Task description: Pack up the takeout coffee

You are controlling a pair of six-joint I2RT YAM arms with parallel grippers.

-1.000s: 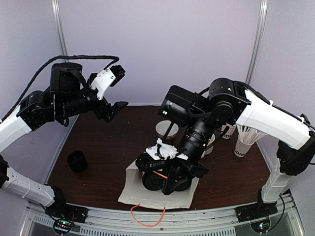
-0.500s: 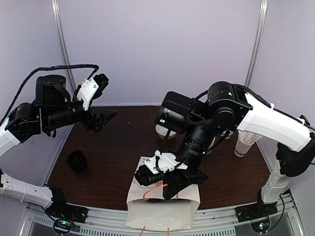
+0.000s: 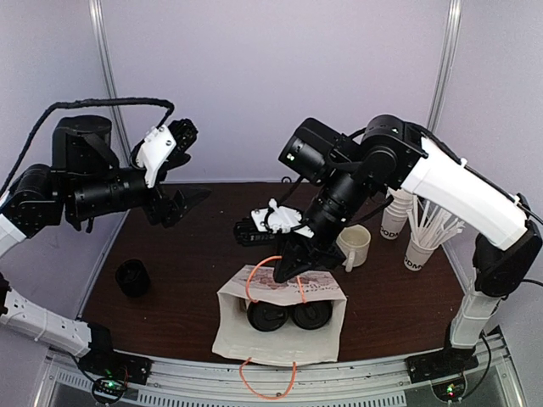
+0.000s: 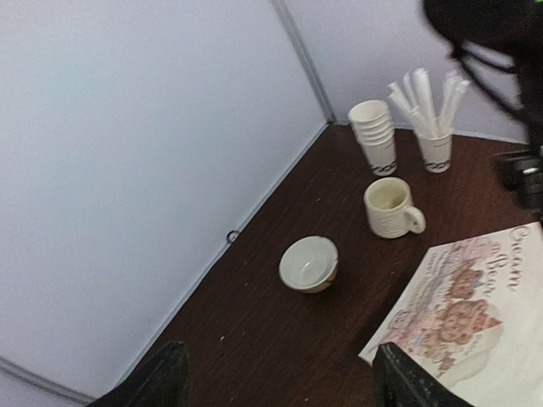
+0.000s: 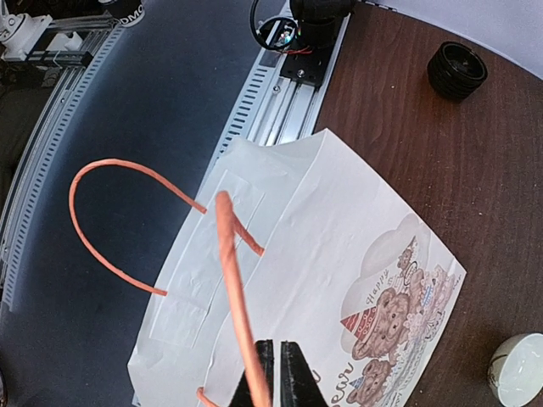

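**A:** How far along is the packing?

**B:** Nearly done, I'd say. At the near edge of the table, both takeout coffee cups (image 3: 267, 316) sit side by side inside the paper bag (image 3: 271, 343), black lids up.

**A:** What's left?

**B:** Probably only settling the bag and letting go of it.

**A:** And the fingers?

**B:** Just above the bag, the right gripper (image 5: 270, 373) is clamped tight on the orange handle (image 5: 233, 271), the cord pinched between its tips. Farther back, the left gripper (image 4: 282, 377) hangs high over the table. Its fingers (image 4: 161, 377) are spread wide, holding and touching nothing.
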